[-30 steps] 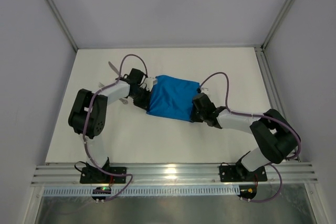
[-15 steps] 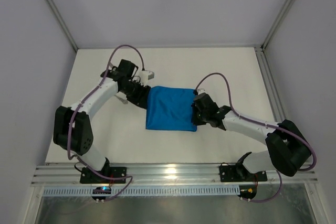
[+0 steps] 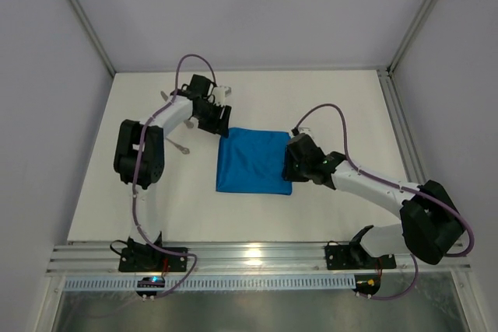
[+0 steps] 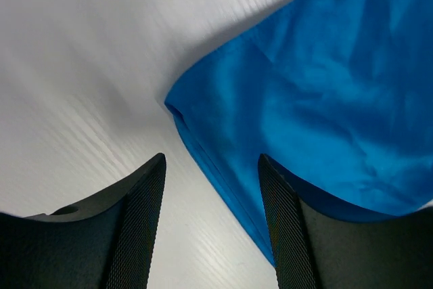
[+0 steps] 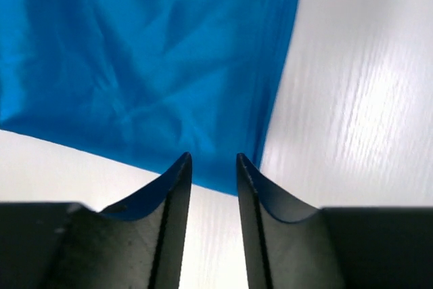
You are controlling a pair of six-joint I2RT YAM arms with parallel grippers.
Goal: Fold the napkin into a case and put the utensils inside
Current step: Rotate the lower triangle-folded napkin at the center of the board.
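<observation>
The bright blue napkin [image 3: 254, 161] lies flat on the white table as a folded, near-square rectangle. My left gripper [image 3: 221, 123] hovers at its far left corner with its jaws open. In the left wrist view the napkin [image 4: 325, 93] has its edge running between the fingers of the left gripper [image 4: 211, 167], ungripped. My right gripper [image 3: 290, 162] sits at the napkin's right edge, jaws slightly open. In the right wrist view the napkin [image 5: 149, 59] has a corner just beyond the fingertips of the right gripper [image 5: 213, 160]. Two slim silver utensils [image 3: 182, 148] [image 3: 166, 97] lie left of the napkin, one partly behind the left arm.
The white table [image 3: 350, 99] is walled by pale panels at the back and both sides. A metal rail [image 3: 257, 257] carrying the arm bases runs along the near edge. The left arm's forearm and cable loop over the table's far left part.
Both grippers have opened and let go of the napkin, which now lies flatter and squarer. The left gripper has drawn back toward the far side; the right stays at the right edge.
</observation>
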